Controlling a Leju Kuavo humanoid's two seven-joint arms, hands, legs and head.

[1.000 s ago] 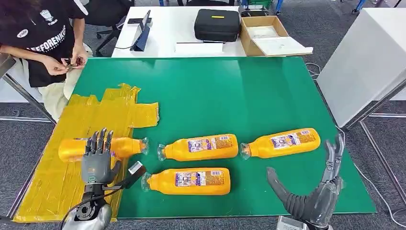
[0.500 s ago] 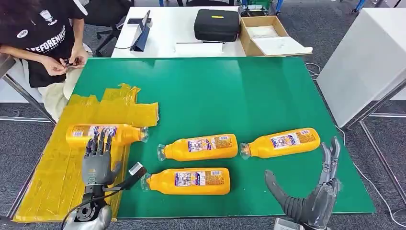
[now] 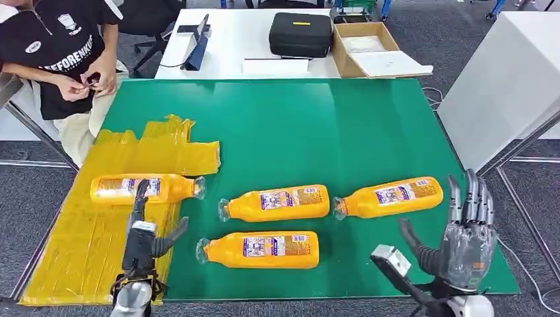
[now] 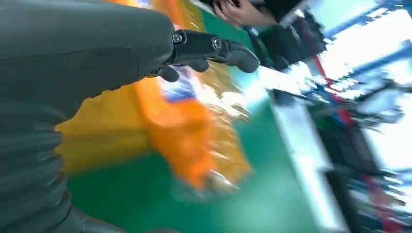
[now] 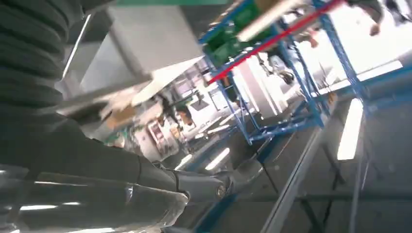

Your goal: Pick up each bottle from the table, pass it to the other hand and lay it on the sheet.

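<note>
You see one orange plastic bottle with a printed label (image 3: pixel 144 188) lying on its side on the crinkled yellow plastic sheet (image 3: pixel 79 251) that covers the left end of the green-topped counter (image 3: pixel 317 132), its neck pointing toward the counter's middle; this bottle counts as delivered. Your left hand (image 3: pixel 146 239) hovers just on the robot's side of it, released and grasping nothing, fingers apart and raised edge-on; the left wrist view shows the dark fingers (image 4: pixel 214 48) clear of the blurred orange body. Your right hand (image 3: pixel 462 241) stands at the near right corner of the counter, palm facing away, fingers spread and upright, likewise unladen. Three more orange bottles wait on the bare green surface: a middle bottle (image 3: pixel 274 203), a right-hand bottle (image 3: pixel 388 197) and a near bottle (image 3: pixel 259 249), all lying flat with necks to the left and apart from one another. Judged from this layout, one cycle is closed and the next pickup is yet to start. The right-hand bottle lies nearest your right hand, so the likely move is to lower that hand over its body, close around it, lift, and bring it toward the middle for the left hand to receive. At the far left a seated person (image 3: pixel 63 59) handles a small object, well apart from the work.
</note>
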